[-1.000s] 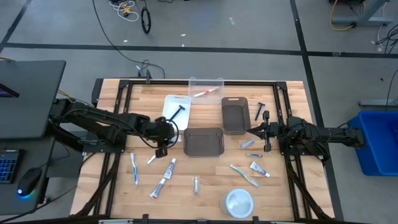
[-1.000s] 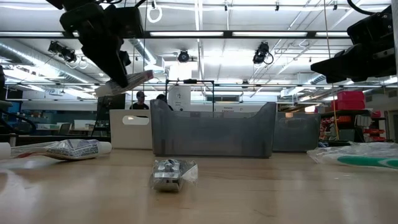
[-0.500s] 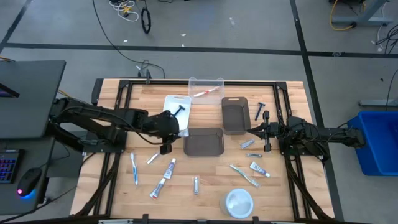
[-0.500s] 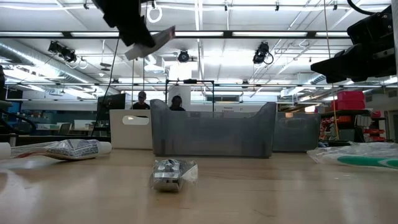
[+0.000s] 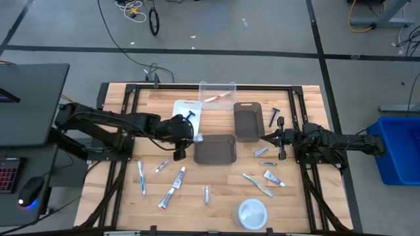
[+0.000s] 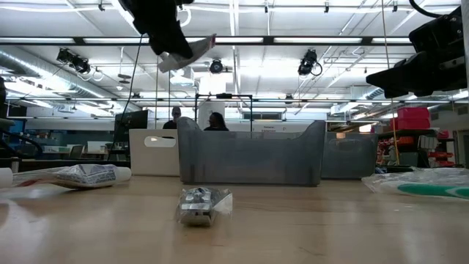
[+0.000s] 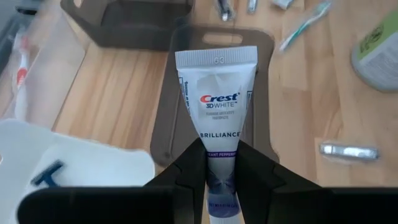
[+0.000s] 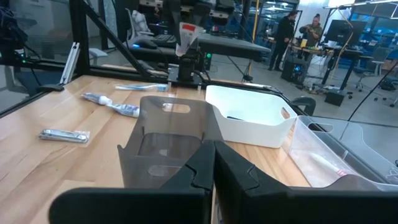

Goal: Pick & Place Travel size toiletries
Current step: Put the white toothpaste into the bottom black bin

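Gripping a toothpaste tube (image 7: 216, 112) above the dark bin's (image 5: 214, 150) left rim, left claw (image 5: 188, 136), right claw (image 5: 268, 137) shut

1. The left gripper (image 5: 186, 137) rose and shifted slightly to the far-left corner of the dark grey bin (image 5: 215, 149) at the middle.
2. The toothpaste tube (image 7: 214, 106) rose with it: in the low view it climbed from just above the bin's rim level to near the ceiling lights, its flat end (image 6: 201, 45) now tipped upward.
3. In the high view the tube's white end (image 5: 199, 138) came to lie at the grey bin's edge, beside the white bin (image 5: 178, 113).
4. Two people (image 6: 212, 121) in the room behind shifted to the right.
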Robot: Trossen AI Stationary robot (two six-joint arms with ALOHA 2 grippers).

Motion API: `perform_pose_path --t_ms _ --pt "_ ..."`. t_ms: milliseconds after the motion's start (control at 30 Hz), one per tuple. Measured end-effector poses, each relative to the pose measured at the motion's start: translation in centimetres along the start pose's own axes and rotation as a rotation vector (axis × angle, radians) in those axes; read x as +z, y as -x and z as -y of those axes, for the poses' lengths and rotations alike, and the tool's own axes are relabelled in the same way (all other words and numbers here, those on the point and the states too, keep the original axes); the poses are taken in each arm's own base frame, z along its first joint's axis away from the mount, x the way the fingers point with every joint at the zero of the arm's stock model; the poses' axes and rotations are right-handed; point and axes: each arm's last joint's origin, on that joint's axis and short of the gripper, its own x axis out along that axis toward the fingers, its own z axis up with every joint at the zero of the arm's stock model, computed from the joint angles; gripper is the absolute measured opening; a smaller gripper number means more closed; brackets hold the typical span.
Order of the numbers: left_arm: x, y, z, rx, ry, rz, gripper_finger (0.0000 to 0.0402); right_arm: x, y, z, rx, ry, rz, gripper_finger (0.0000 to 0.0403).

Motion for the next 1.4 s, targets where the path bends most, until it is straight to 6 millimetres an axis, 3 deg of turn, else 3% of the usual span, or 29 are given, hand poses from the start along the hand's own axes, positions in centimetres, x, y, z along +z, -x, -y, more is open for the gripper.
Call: perform_pose_path --t_ms 467,733,1067,1400 --pt "4.5 -3.7 0.4 -0.011 -0.079 0.004 0.0075 -0.2 -0.1 0.0 0.003 -0.001 -0.02 0.0014" --pt "6.2 -5.4 0.9 -0.015 -0.084 0.005 0.0075 -0.2 -0.1 0.0 0.002 -0.001 -0.024 0.0013" --pt "5.7 -6.9 0.9 -0.006 -0.078 -0.04 0.0075 -0.2 -0.2 0.0 0.003 -0.001 -0.027 0.0014" --pt "3.4 -12.0 1.4 -0.049 -0.087 -0.178 0.0075 -0.2 -0.2 0.0 0.005 -0.001 -0.028 0.0014"
